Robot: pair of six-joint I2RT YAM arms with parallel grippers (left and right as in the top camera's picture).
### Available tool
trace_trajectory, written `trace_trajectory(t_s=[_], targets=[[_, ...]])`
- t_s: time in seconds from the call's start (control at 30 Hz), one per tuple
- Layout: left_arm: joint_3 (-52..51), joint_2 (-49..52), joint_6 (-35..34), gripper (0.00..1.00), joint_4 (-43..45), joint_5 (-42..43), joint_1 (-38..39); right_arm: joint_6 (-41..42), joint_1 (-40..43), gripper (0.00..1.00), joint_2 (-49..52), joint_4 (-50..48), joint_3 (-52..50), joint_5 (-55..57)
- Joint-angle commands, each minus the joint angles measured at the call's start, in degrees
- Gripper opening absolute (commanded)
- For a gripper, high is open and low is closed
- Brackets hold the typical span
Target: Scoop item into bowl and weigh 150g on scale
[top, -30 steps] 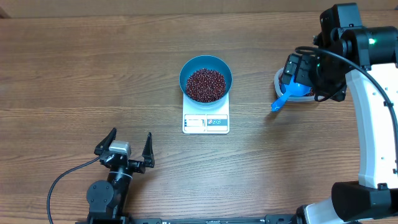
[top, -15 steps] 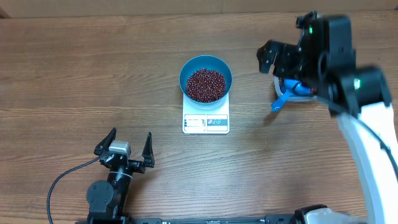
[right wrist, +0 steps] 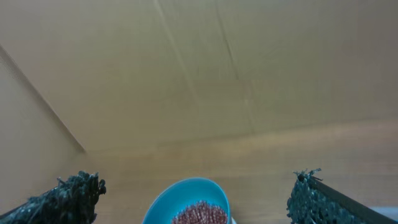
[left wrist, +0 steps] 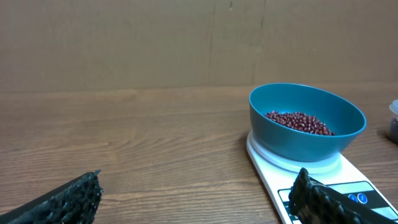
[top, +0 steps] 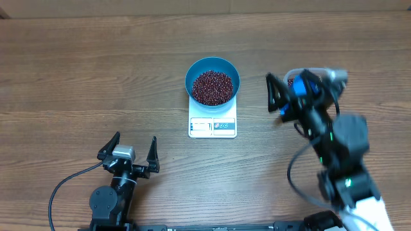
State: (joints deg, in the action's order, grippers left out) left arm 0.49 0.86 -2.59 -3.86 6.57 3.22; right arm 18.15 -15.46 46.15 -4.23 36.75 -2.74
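The blue bowl stands on the white scale at the table's middle, holding a heap of red-brown beans. My left gripper rests open near the front edge, left of the scale, with nothing between its fingers. In the left wrist view the bowl and scale lie ahead to the right of that gripper. My right gripper is blurred, right of the scale, open and empty. The right wrist view looks past it down at the bowl and beans.
A clear plastic tub sits at the right, mostly hidden behind my right arm, with a blue scoop showing at it. The tub's edge peeks in at the far right of the left wrist view. A cardboard wall stands behind the table.
My right arm has turned and risen over the tub, moving a little left, and is blurred with motion. The left arm, bowl and scale have not moved.
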Motion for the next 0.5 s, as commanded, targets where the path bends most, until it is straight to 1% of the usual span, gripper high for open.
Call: trace_trajectory(t_s=[0.0, 0.07, 0.2, 0.47], targets=[[-0.2, -0.6, 1.3, 1.0, -0.2, -0.6, -0.3, -1.3, 0.6, 1.0, -9.7, -6.0, -11.0, 0.1], [-0.2, -0.6, 1.3, 1.0, -0.2, -0.6, -0.3, -2.2, 1.0, 1.0, -14.7, -7.9, -16.0, 0.1], [-0.2, -0.6, 1.3, 1.0, -0.2, -0.6, -0.3, -3.7, 2.3, 1.0, -24.5, -8.3, -24.0, 0.1], [-0.2, -0.6, 1.3, 1.0, -0.2, -0.6, -0.3, -4.8, 6.7, 1.0, -38.9, -6.4, -32.9, -2.2]])
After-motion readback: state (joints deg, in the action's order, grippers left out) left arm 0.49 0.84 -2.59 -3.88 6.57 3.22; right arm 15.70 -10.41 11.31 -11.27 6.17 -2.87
